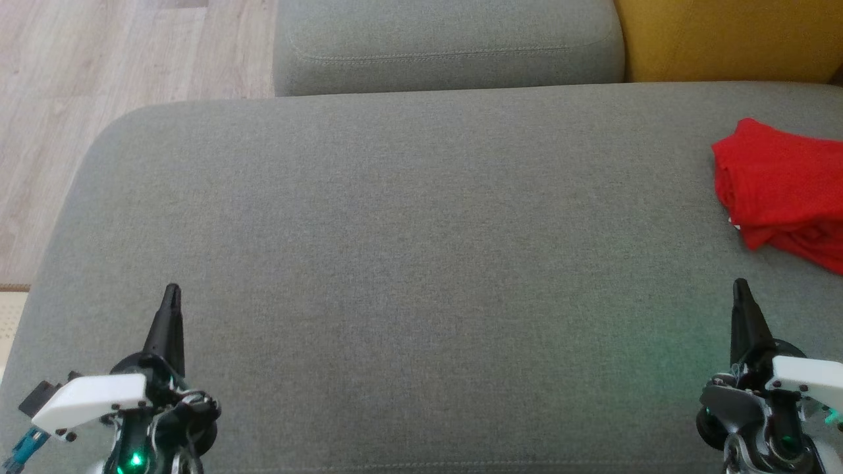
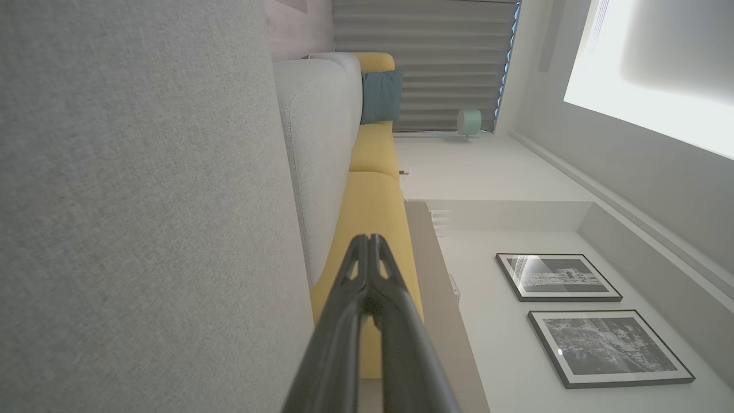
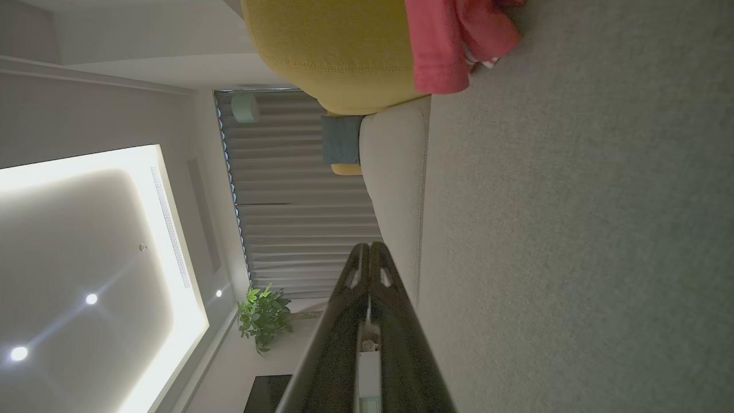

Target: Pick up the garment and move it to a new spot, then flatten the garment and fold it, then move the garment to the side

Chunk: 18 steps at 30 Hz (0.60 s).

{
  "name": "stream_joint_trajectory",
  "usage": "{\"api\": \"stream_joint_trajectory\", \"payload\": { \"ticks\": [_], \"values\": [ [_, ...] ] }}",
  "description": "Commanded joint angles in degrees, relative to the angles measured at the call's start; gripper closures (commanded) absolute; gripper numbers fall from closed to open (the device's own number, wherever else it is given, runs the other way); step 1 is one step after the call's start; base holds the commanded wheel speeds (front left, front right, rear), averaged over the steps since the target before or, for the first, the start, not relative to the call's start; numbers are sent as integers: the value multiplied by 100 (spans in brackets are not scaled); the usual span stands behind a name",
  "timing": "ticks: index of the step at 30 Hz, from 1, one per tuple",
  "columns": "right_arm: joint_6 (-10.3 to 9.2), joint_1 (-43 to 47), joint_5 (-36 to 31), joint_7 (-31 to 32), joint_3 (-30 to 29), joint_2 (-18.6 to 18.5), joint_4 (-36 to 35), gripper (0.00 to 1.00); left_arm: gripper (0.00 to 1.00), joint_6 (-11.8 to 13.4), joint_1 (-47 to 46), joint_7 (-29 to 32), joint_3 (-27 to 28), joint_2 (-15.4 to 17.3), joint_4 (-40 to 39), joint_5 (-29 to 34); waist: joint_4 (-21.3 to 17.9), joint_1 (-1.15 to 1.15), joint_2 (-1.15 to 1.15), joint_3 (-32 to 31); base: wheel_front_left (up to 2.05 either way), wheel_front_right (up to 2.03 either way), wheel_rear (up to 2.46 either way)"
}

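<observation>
A red garment (image 1: 784,191) lies bunched in rough folds at the right edge of the grey sofa seat (image 1: 408,250); its pinkish-red corner (image 3: 453,40) also shows at the top of the right wrist view. My left gripper (image 1: 172,289) hovers at the lower left, shut and empty, its fingers pressed together (image 2: 370,241). At the lower right my right gripper (image 1: 740,284) is likewise shut with nothing in it (image 3: 370,248). It sits a short way in front of the garment without touching it.
A grey back cushion (image 1: 448,46) and a yellow cushion (image 1: 731,39) line the far side of the seat. Wooden floor (image 1: 99,79) lies beyond the seat's left edge. The wide middle of the seat is bare fabric.
</observation>
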Motion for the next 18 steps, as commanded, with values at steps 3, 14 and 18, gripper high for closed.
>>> {"api": "stream_joint_trajectory", "payload": {
  "ticks": [3,14,18],
  "values": [
    [40,-296,2,30,95,-43,-219,100,100,-40,-298,41,198,47,-154,18,0,0,0,0,0,0,0],
    [40,-297,-7,38,85,-36,-218,100,100,-40,-299,51,209,39,-154,28,0,0,0,0,0,0,0],
    [40,-297,-10,41,81,-33,-218,100,100,-40,-299,54,213,36,-154,31,0,0,0,0,0,0,0]
  ]
}}
